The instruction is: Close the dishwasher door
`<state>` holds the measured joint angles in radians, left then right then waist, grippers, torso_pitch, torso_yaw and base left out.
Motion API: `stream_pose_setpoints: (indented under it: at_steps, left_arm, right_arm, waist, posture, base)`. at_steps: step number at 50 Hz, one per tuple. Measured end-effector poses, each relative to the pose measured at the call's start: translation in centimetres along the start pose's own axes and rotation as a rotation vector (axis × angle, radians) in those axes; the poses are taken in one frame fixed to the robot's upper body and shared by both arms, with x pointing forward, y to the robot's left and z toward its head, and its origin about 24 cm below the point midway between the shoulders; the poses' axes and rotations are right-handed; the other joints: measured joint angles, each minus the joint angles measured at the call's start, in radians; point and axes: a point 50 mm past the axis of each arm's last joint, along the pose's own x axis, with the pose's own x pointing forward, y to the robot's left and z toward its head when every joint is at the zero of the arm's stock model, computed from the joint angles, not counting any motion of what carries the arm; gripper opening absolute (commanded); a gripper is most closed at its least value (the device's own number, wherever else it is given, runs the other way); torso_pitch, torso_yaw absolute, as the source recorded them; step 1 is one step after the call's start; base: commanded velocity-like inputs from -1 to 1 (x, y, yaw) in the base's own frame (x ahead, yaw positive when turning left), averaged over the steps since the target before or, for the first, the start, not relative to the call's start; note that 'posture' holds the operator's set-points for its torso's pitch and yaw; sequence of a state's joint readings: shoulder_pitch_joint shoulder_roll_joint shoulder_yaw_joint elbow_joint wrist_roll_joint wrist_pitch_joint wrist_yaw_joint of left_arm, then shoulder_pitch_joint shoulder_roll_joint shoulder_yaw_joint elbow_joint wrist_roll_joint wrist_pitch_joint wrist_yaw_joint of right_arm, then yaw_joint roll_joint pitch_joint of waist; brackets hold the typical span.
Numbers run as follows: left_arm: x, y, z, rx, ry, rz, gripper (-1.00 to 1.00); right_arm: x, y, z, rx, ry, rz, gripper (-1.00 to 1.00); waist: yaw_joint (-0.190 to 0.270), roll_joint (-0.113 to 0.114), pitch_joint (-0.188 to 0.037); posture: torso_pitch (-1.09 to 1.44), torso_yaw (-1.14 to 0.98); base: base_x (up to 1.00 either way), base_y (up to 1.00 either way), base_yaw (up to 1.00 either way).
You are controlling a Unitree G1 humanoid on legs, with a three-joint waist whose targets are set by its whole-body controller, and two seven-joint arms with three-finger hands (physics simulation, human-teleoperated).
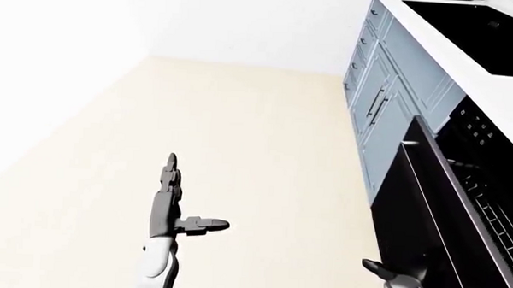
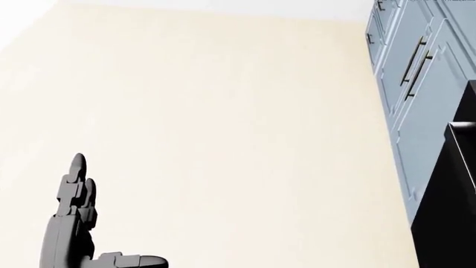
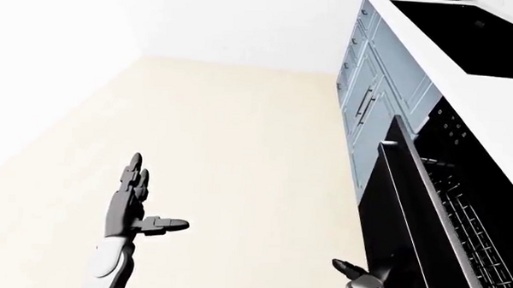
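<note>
1. Right-eye view shows the tall black glossy dishwasher door (image 3: 408, 220) at the right of the scene, swung part-way up and still tilted away from its opening, with the wire rack (image 3: 472, 222) visible behind it.
2. Along the door's far top edge runs a slim metal bar handle (image 3: 391, 146), just below the blue-grey panelled cabinet fronts (image 1: 379, 103) and the white countertop (image 1: 465, 61).
3. The robot's dark grey right hand (image 3: 359, 276) sits low against the door's outer face; whether its fingers are spread or curled cannot be told, since only the tips show.
4. The dark grey left hand (image 1: 170, 205) hangs over the cream floor (image 1: 239, 150), well apart from the door, fingers straight and thumb held out sideways, gripping nothing.
5. My judgement: the door is a stiff, hinged, fairly heavy panel with a slick face; a flat push high up near the handle should swing it shut, whereas a low push could slide off.
</note>
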<state>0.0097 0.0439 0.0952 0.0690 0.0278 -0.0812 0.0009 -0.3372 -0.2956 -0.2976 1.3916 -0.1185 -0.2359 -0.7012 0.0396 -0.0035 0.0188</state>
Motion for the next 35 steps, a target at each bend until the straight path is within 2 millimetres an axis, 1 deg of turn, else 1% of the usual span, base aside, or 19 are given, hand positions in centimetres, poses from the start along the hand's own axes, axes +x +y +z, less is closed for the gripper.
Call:
stream_pose_setpoints:
  at_steps: [14, 23, 35]
  left_arm:
    - [-0.1, 0.0, 0.0, 0.001, 0.002, 0.0, 1.0]
    - [-0.1, 0.0, 0.0, 0.0, 0.0, 0.0, 1.0]
    - [-0.1, -0.1, 0.1, 0.001, -0.002, -0.001, 1.0]
  right_arm:
    - [0.8, -1.3, -0.2, 0.013, 0.018, -0.039, 1.0]
    - [1.5, -2.5, -0.4, 0.018, 0.027, -0.075, 1.0]
    - [2.2, -4.0, -0.8, 0.031, 0.049, -0.127, 1.0]
  waist:
    - [-0.002, 0.002, 0.006]
    - [-0.005, 0.004, 0.009]
    - [-0.013, 0.001, 0.012]
  posture:
    - [0.0, 0.0]
    - [0.0, 0.0]
    - [0.0, 0.0]
  base:
    - [0.0, 0.0, 0.0]
    - [0.0, 0.0, 0.0]
    - [0.0, 0.0, 0.0]
